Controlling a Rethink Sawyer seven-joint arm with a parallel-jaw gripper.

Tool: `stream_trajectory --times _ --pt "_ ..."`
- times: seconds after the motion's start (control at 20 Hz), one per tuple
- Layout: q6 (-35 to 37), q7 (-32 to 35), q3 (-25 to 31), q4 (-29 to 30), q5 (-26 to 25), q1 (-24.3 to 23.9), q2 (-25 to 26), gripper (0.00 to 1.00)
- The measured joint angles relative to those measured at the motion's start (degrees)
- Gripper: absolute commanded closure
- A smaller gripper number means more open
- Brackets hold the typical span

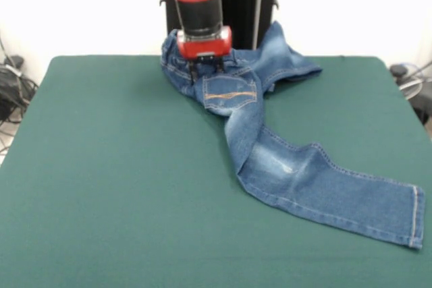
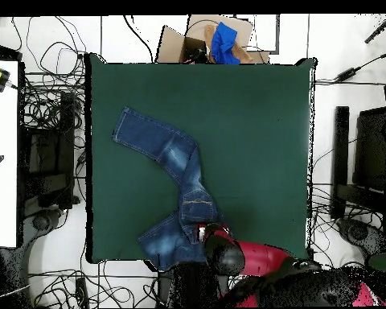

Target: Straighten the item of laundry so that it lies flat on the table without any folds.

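Claw [image 1: 206,70] clamped on jeans [image 1: 270,146] waistband, near table [image 1: 101,200] edge, open felt around

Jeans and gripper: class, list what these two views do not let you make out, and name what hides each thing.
1. Gripper: front view, its tips sink into the denim, so whether cloth is pinched is unclear; overhead view, the arm covers it.
2. Jeans: front view, the waistband sits behind the gripper.
3. Second leg: bunched at the table edge in both views, so its hem is hidden.
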Motion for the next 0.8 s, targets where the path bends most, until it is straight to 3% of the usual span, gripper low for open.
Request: stream_trajectory --times 0.65,0.7,0.8 --pt "-8.17 0.00 -0.31 1.02 -7.32 -2.82 1.66 0.00" --pt "-11.16 0.00 -1.17 1.19 -8.32 -2.90 2.42 1.00" --pt "-11.38 0.00 -1.28 1.17 -8.36 -2.88 2.47 1.00"
